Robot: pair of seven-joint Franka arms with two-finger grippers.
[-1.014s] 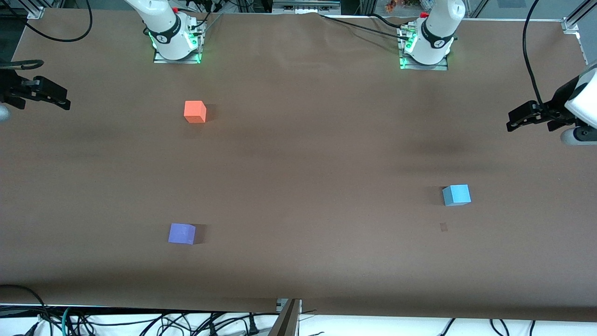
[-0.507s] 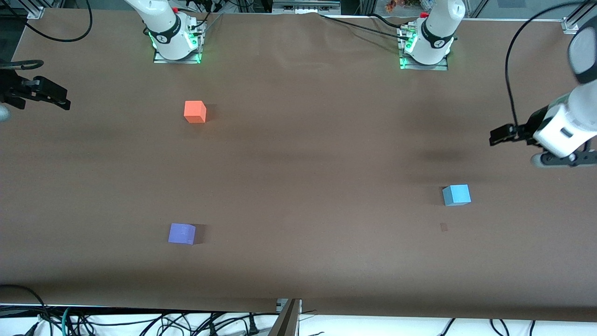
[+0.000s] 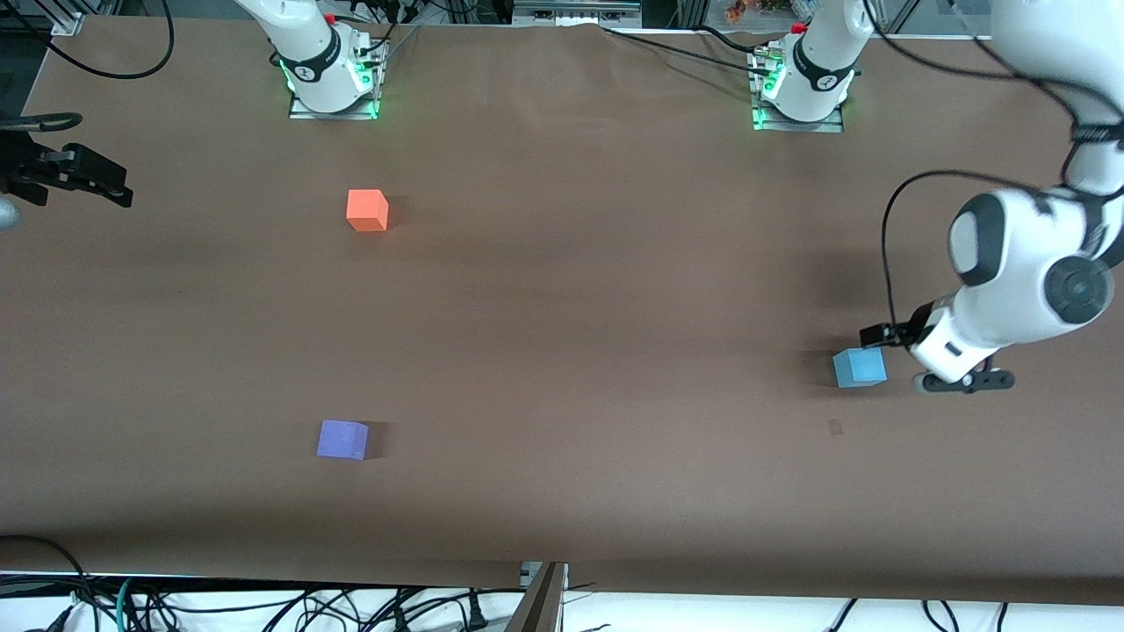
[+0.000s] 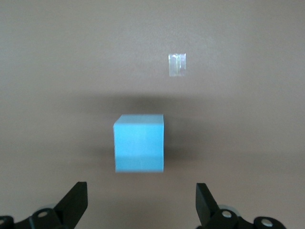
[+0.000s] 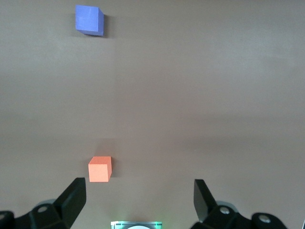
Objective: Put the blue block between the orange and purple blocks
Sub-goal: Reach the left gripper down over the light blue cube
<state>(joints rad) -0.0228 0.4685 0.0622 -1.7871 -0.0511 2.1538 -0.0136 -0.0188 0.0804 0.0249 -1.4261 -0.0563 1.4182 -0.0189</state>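
The blue block (image 3: 859,367) sits on the brown table toward the left arm's end. My left gripper (image 3: 881,334) is open and empty, still moving down near the block. In the left wrist view the block (image 4: 139,143) lies ahead of the gripper (image 4: 141,205), not between the fingers. The orange block (image 3: 367,210) sits near the right arm's base. The purple block (image 3: 342,439) sits nearer the front camera, roughly in line with it. My right gripper (image 3: 88,180) waits open and empty over the table's end. Its wrist view shows the gripper (image 5: 140,200), the orange block (image 5: 100,169) and the purple block (image 5: 89,20).
A small patch of tape (image 3: 835,427) lies on the table just nearer the camera than the blue block; it also shows in the left wrist view (image 4: 177,64). The arm bases (image 3: 329,70) (image 3: 803,79) stand at the table's back edge. Cables (image 3: 351,606) hang along the front edge.
My left arm has swung in from the table's end and is still coming down near the blue block. The right arm and all three blocks have not moved.
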